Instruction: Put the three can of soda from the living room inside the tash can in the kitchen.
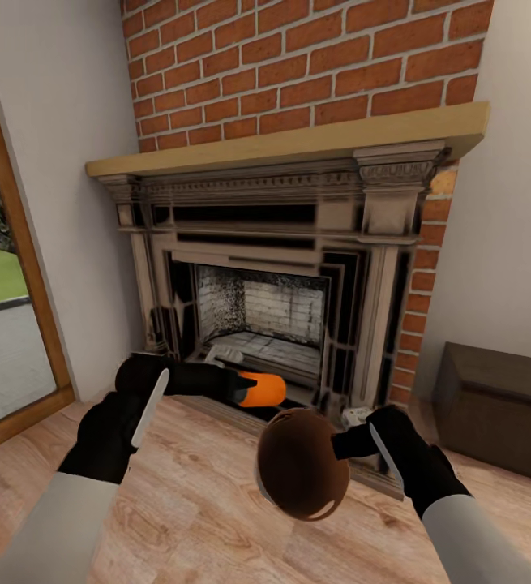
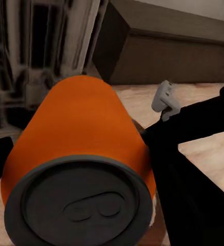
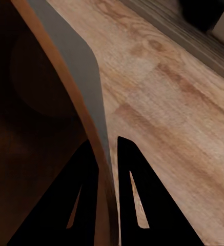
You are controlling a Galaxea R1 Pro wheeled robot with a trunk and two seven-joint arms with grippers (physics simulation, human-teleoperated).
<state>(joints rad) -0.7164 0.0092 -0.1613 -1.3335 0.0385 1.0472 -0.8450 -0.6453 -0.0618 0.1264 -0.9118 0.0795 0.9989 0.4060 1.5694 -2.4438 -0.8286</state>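
Observation:
I am in the living room, facing the ornate fireplace under the red brick chimney wall. My left gripper is shut on an orange soda can, held lying sideways in front of the hearth; the can shows its dark grey end close to the left wrist camera. My right gripper is shut on the rim of the trash can, lifted and tipped so its brown inside faces me. In the right wrist view the fingers pinch the grey and brown wall.
A dark brown chest stands against the wall at the right. A wood-framed glass door is at the left. Small pale camera parts sit on my grippers. Warm plank floor lies below my arms.

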